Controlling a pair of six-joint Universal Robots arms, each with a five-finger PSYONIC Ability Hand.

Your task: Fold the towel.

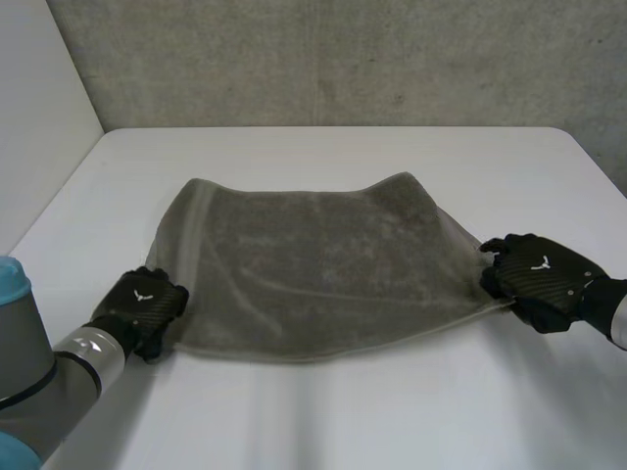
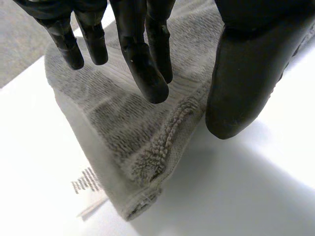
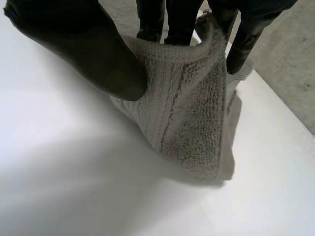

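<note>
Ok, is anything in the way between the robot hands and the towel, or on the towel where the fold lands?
Nothing visible. The right robot hand pinches the near right corner of the towel; the left robot hand is over the near left corner, fingers relaxed. Nothing lies on the towel.

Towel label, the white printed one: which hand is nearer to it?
Left. The label sits at the near corner of the towel, just past the fingertips of the left hand; the right hand pinches the opposite near corner, across the towel's width.
</note>
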